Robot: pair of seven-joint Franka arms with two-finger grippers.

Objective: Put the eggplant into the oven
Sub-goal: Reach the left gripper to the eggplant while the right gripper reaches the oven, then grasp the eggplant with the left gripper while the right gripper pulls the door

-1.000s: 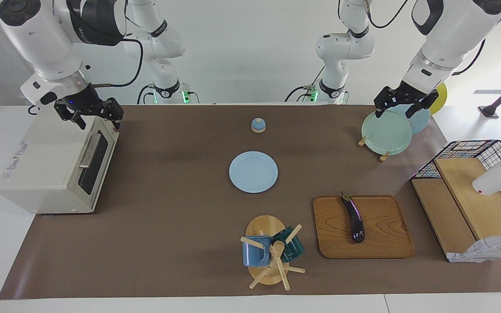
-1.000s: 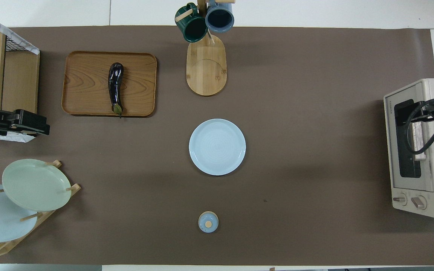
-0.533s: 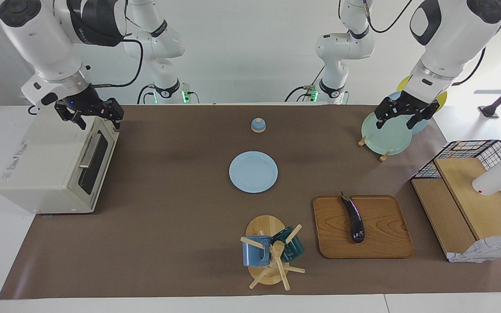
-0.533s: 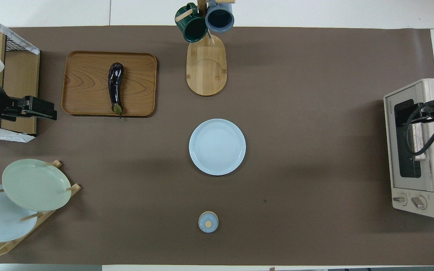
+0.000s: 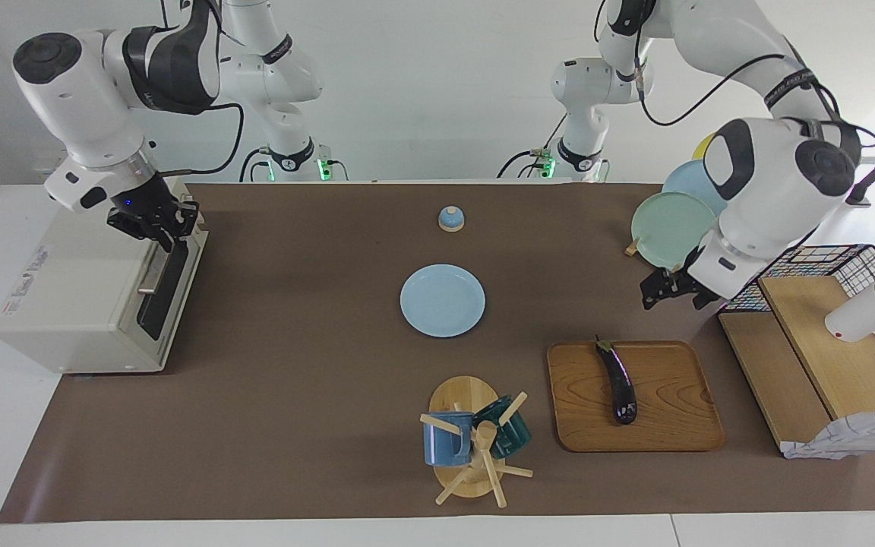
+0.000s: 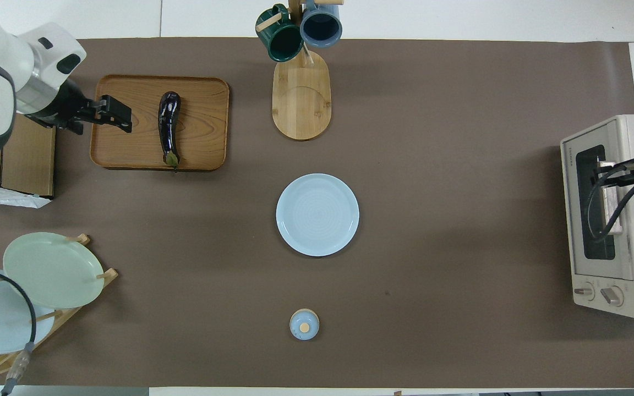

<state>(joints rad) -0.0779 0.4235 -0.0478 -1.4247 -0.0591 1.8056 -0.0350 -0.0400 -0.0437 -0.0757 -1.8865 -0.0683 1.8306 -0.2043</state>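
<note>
Eggplant (image 5: 617,381) crosswise on the wooden tray (image 5: 673,425) looks light, firm, glossy-slick, so grab mid-body w/ left tool (image 5: 671,291), wide; right tool (image 5: 162,225) pinched at oven (image 5: 80,304) handle.

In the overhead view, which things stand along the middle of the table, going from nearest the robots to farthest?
Small blue round lid with a wooden knob → pale blue round plate → wooden mug stand with a green mug and a blue mug.
</note>
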